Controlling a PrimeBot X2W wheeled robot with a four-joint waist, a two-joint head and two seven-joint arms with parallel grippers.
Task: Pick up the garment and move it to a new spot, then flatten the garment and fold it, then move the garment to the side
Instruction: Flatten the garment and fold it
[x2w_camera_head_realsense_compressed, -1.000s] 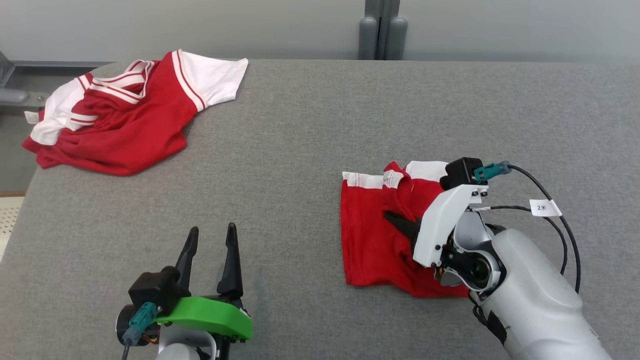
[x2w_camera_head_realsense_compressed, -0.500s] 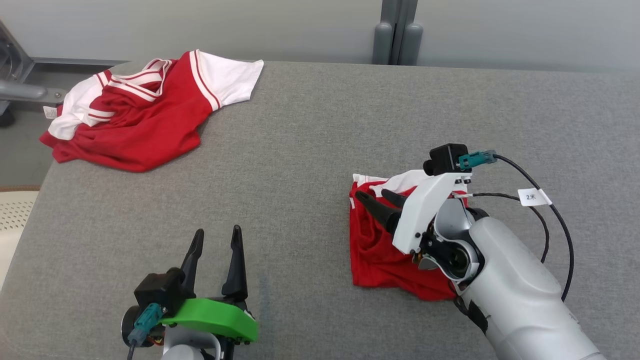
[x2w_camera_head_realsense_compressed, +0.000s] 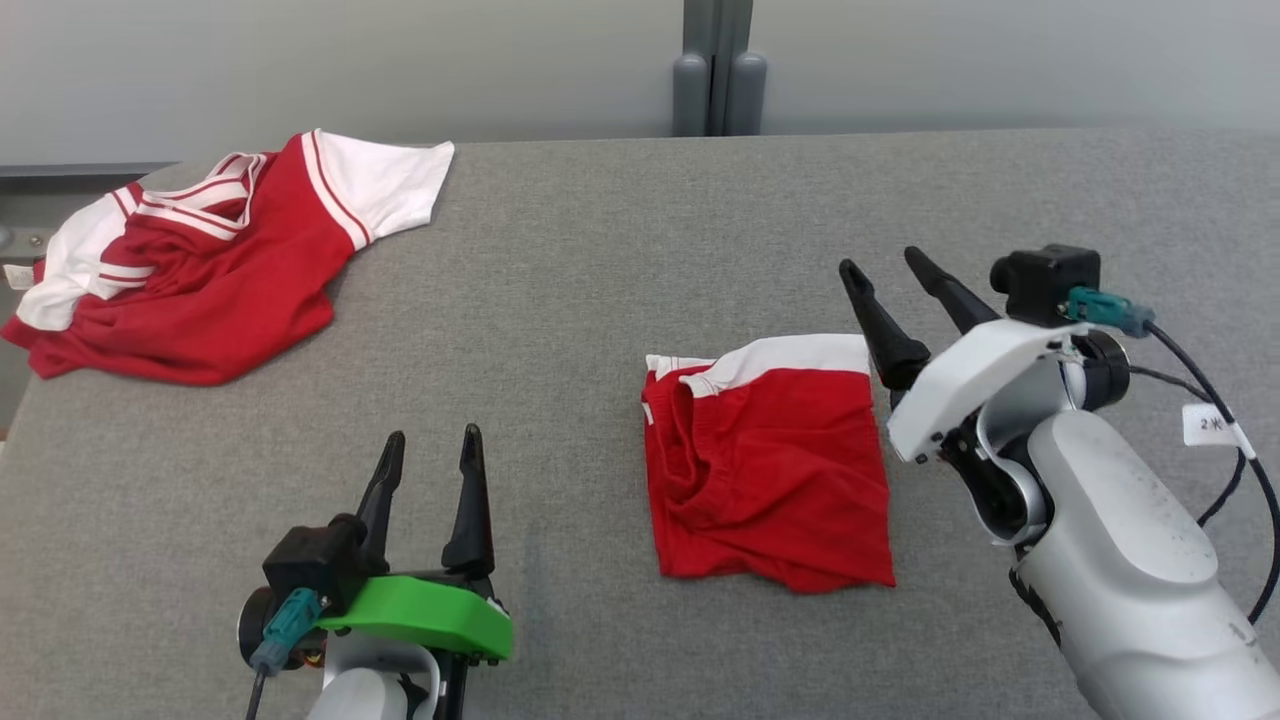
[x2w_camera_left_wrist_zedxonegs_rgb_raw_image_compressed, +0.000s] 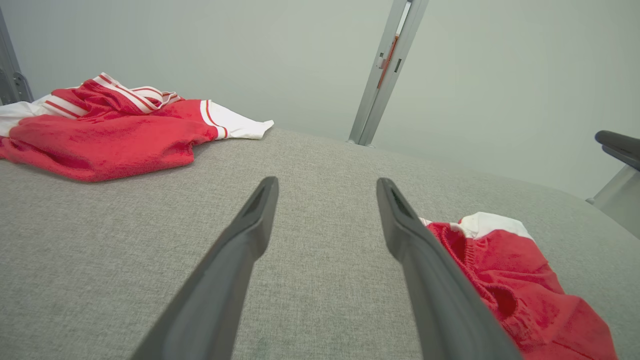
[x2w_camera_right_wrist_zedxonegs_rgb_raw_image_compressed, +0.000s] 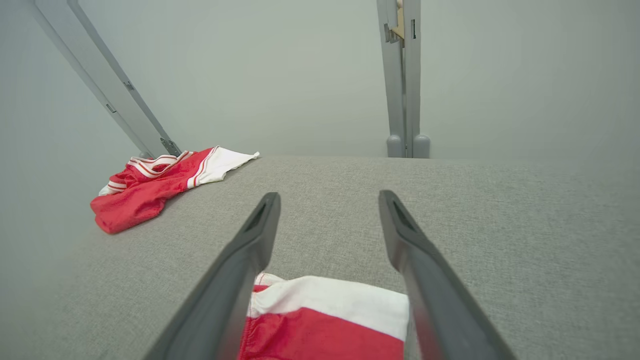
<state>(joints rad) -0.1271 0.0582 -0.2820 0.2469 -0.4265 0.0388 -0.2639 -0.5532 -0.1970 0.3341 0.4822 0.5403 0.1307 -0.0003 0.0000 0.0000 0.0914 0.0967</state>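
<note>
Hovering nearest, the left end effector (x2w_camera_head_realsense_compressed: 432, 435) is spread wide and holds nothing. Folded red shorts (x2w_camera_head_realsense_compressed: 770, 460) lie on the bench (x2w_camera_head_realsense_compressed: 600, 250), centre-right. The right end effector (x2w_camera_head_realsense_compressed: 881, 259), also wide open and empty, sits by their white-banded edge. A jersey (x2w_camera_head_realsense_compressed: 200, 260) lies far left.

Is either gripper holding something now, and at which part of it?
Nothing is held. The left gripper and right gripper are open and empty; the folded red-and-white cloth garment lies free.
</note>
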